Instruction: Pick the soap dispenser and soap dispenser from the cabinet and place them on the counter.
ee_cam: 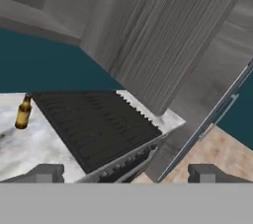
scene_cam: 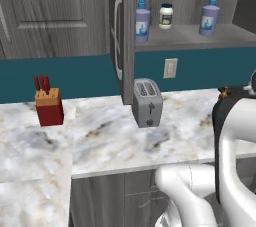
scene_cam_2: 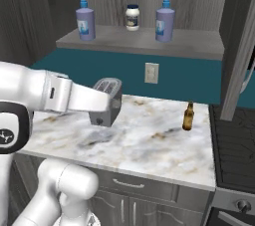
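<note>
Two lavender soap dispensers with blue pumps stand upright on the open cabinet's grey shelf (scene_cam: 190,38): one at the left (scene_cam: 142,23) (scene_cam_2: 85,21), one at the right (scene_cam: 210,18) (scene_cam_2: 165,21). Below lies the marbled counter (scene_cam: 110,141) (scene_cam_2: 149,143). In the hand view my gripper (ee_cam: 127,174) is open with nothing between its fingertips. It looks off to the side, over the dark stove top (ee_cam: 94,124) and the counter's end (ee_cam: 29,151), far from the shelf.
A small white jar (scene_cam: 166,16) (scene_cam_2: 132,17) stands between the dispensers. A silver toaster (scene_cam: 146,102), a red knife block (scene_cam: 48,106) and a brown bottle (scene_cam_2: 188,116) (ee_cam: 22,112) stand on the counter. Open cabinet doors (scene_cam: 120,31) (scene_cam_2: 239,46) flank the shelf. My forearm (scene_cam_2: 74,95) crosses before the toaster.
</note>
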